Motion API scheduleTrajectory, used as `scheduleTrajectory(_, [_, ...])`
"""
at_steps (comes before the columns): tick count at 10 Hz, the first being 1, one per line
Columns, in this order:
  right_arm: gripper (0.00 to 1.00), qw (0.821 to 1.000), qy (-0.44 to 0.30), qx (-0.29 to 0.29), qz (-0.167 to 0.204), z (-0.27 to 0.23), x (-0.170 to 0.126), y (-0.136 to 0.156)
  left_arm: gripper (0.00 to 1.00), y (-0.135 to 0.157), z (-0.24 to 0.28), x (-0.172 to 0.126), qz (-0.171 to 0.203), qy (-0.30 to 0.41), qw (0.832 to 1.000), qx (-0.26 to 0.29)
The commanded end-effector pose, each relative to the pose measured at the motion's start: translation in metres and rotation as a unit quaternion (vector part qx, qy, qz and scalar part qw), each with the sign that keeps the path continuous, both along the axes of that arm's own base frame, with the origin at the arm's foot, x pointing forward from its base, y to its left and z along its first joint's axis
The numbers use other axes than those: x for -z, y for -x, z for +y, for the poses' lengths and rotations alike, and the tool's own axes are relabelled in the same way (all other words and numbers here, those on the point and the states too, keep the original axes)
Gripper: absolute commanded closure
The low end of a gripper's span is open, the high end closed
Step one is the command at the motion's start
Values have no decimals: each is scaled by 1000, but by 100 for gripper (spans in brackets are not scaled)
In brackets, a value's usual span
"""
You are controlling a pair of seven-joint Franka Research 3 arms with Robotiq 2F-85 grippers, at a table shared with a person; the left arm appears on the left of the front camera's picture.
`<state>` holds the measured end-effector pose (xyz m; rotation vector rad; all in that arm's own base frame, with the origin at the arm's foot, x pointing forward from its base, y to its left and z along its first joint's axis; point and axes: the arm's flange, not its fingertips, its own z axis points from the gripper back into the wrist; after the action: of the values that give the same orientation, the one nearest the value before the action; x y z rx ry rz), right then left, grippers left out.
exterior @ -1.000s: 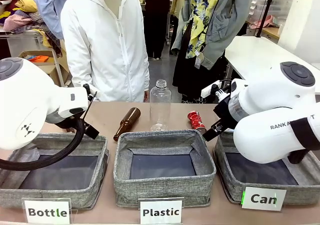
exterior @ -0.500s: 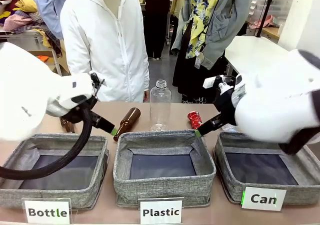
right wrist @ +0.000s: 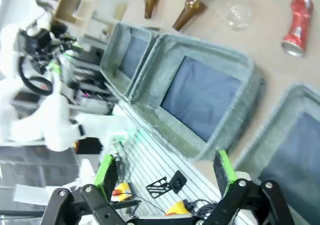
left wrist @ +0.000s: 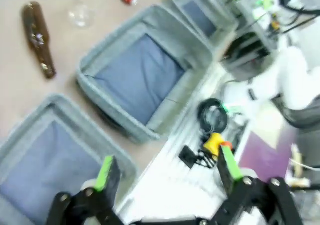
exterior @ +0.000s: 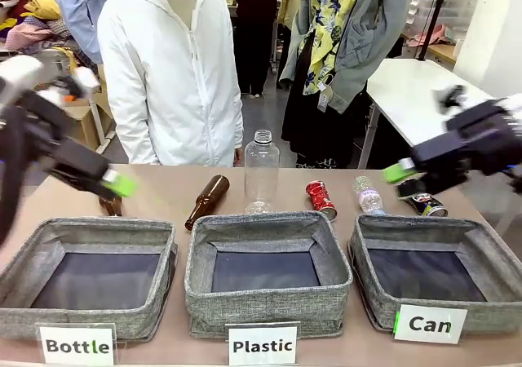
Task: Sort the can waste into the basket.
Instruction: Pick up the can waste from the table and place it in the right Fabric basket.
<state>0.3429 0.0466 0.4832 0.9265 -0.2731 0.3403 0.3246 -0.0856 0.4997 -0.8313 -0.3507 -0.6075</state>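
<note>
Your left gripper (left wrist: 167, 167) and right gripper (right wrist: 165, 167) are spread, empty; the dented red can (exterior: 320, 198) looks light, thin and slippery, so pinch gently across its middle.

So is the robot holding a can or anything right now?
No, nothing is held. The left gripper and the right gripper are both open and empty. The red can and the black can lie on the table.

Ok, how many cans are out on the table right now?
2. The red can lies beyond the Plastic bin's right corner; the black can beyond the Can basket, partly behind the right end effector.
</note>
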Motion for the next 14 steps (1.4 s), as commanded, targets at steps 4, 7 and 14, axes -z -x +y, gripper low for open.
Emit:
scheduleTrajectory(4, [0,968,-161,189,26,-171,46,34,0,9,185,36,34,215,957,-193])
scheduleTrajectory(7, [0,921,-232,312,10,-239,74,76,0,28,210,86,53,313,898,-304])
scheduleTrajectory(14, [0,915,-222,335,33,-275,67,72,0,-6,258,78,63,318,878,-351])
